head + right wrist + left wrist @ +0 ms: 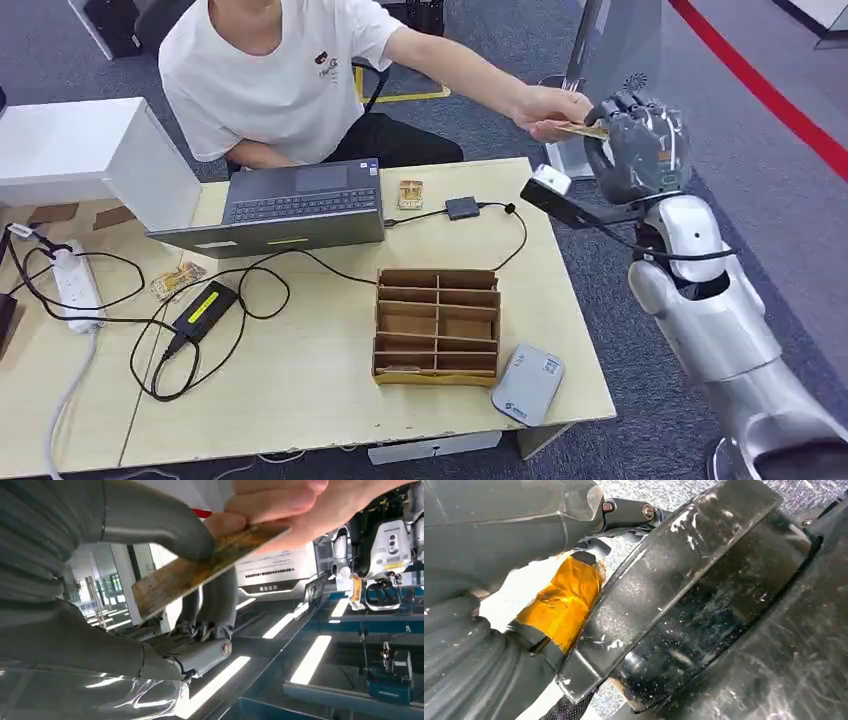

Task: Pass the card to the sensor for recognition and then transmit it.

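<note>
My right hand (635,145) is raised beyond the table's right edge and holds a worn yellowish card (583,129). Up close, my thumb (165,522) presses the card (200,572) against my darker fingers (210,610). A person's hand (548,108) reaches across from behind the table, and their fingers (280,505) pinch the card's far end. A grey-blue card reader (528,383) lies flat at the table's front right corner. My left hand (484,535) hangs low beside my body; how its fingers lie cannot be told.
A cardboard divider box (437,325) stands beside the reader. A laptop (290,205), a small black adapter (461,207), a power brick (204,306), a power strip (75,285) and cables crowd the table. The person sits behind the far edge.
</note>
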Robot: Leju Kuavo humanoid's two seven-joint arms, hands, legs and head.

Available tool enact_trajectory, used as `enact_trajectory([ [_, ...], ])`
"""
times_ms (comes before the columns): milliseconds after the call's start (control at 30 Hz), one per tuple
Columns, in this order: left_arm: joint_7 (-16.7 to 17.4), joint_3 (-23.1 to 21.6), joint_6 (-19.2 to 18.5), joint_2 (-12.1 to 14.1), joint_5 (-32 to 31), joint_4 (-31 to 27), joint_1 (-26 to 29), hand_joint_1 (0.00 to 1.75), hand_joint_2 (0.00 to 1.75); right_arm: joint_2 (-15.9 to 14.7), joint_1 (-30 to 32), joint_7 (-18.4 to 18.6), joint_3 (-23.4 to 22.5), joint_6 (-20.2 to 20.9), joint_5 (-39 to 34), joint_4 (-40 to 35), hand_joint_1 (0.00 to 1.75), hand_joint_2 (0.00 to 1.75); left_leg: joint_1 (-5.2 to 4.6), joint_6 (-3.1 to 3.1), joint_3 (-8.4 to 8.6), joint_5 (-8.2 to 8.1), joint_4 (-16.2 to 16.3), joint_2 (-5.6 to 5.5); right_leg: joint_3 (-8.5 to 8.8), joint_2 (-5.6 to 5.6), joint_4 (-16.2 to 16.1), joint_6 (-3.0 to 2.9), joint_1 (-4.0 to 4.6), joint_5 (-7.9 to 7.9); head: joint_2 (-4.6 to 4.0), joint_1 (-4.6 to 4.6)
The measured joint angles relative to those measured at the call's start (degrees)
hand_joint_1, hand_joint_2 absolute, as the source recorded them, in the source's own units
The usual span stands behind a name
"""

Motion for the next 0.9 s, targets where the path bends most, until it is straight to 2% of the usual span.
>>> enact_trajectory([
  [300,-0.5,0.0,-1.2,0.0,0.3,0.2,0.0,0.0,1.75,0.0,1.6,-0.3,-1.4,0.2,-0.4,-1.7,1.75,1.75,0.0,0.0,0.0,0.0,0.0,0.0,0.0,0.0,0.0,0.0,0.0,0.0,0.0,0.0],
  [467,-0.4,0.0,-1.1,-0.1,1.0,0.2,0.1,0.0,1.75,0.0,5.1,-1.9,-2.4,-1.5,-2.0,-4.0,1.75,1.75,0.0,0.0,0.0,0.0,0.0,-0.02,0.0,-0.01,0.0,0.01,0.0,0.0,0.0,0.0],
  [567,-0.3,0.0,-0.9,-0.2,1.9,0.2,0.2,0.0,1.75,0.3,9.3,-4.7,-4.0,-3.3,-6.1,-6.8,1.75,1.75,0.0,0.0,0.0,-0.01,0.0,-0.06,0.0,-0.04,0.0,0.01,0.0,-0.02,0.0,0.0],
  [667,-0.3,0.0,-0.9,-0.2,3.3,0.2,0.3,0.0,1.75,0.5,15.9,-8.4,-5.8,-6.8,-8.7,-11.3,1.75,1.75,0.01,0.0,-0.04,-0.03,0.0,-0.22,0.0,-0.18,0.0,-0.01,0.0,-0.09,0.0,0.0],
  [900,0.4,0.0,-0.9,-0.3,4.0,0.3,0.3,0.0,1.75,1.3,28.5,-12.9,-9.5,-11.4,-9.4,-20.3,1.75,1.75,0.01,0.03,-0.07,-0.06,0.0,-0.26,-0.01,-0.19,0.0,0.01,0.0,-0.13,0.0,0.0],
])
